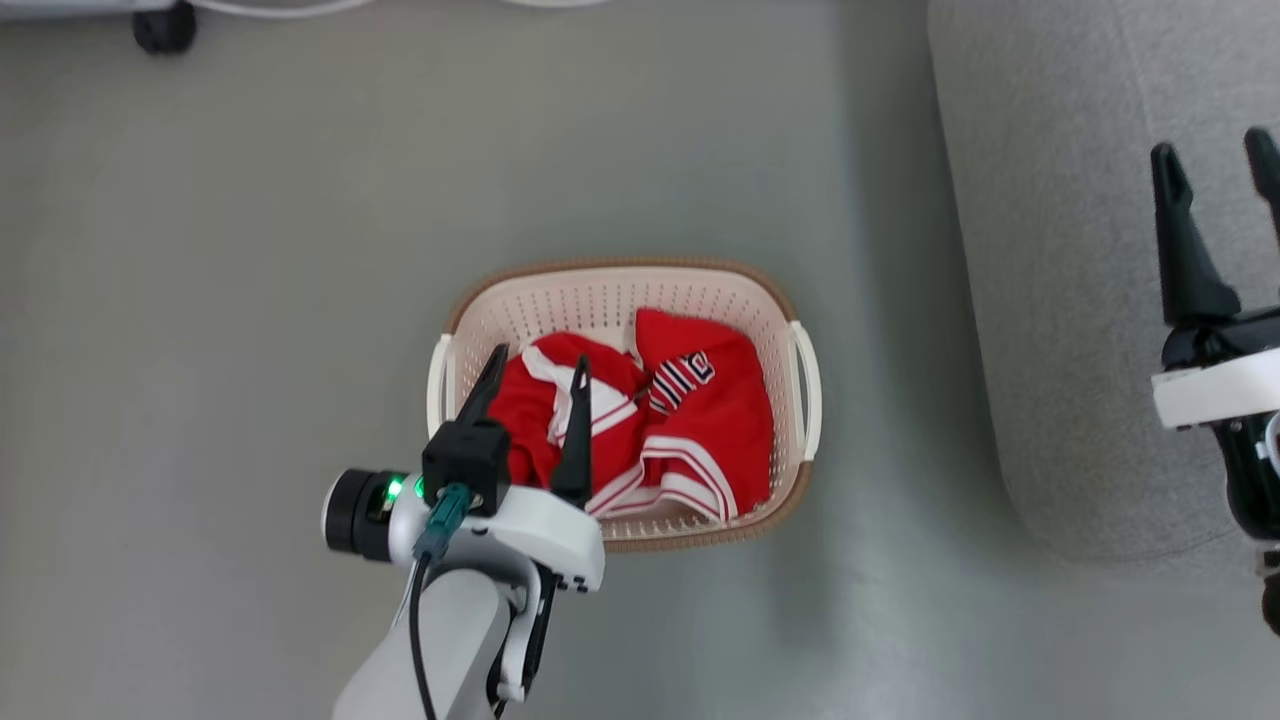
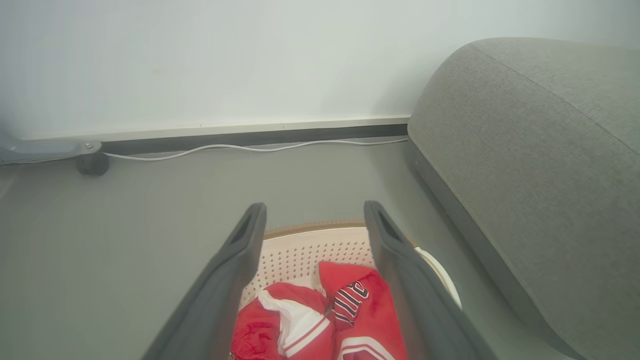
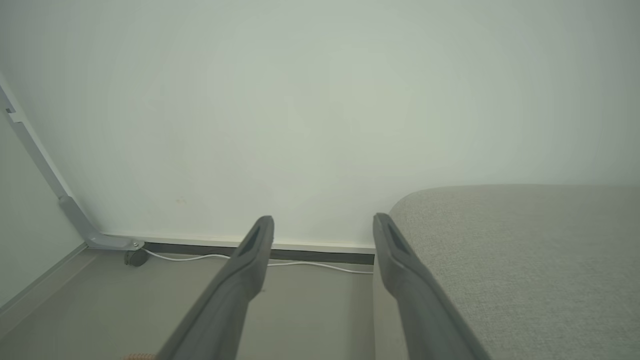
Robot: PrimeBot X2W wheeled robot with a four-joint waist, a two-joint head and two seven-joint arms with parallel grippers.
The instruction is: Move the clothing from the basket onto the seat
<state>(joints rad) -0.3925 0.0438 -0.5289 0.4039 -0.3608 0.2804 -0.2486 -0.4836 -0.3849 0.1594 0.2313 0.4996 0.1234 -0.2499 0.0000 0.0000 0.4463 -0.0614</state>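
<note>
Left tool [image 1: 538,357]: jaws spread wide, nothing in them, tips over the 9 o'clock half of the basket [image 1: 610,268]. Right tool [image 1: 1210,143]: also wide open and empty, over the seat [image 1: 1060,250], which is at 3 o'clock from the basket. The basket is on the floor [image 1: 250,300].

The clothing [image 1: 700,420] is all in the basket, bunched toward 5 o'clock. The 12 o'clock wall is bare.

Handling, my read: soft, light, floppy fabric. It will drape and trail, and could snag the rim or drag the light basket along. Best hold is the raised fold with the white stripe at the pile's 9 o'clock, right under my left tips. Pinch a ridge, not a flat patch, and lift high enough to clear the rim.

Unclear:
- Probably two garments, but I can't tell where one ends.
- The cloth hides the basket bottom.
- My left arm covers the 7 o'clock rim.
- Tip height above the cloth is hard to judge.
- The right tool's body is cut off at the frame edge.
</note>
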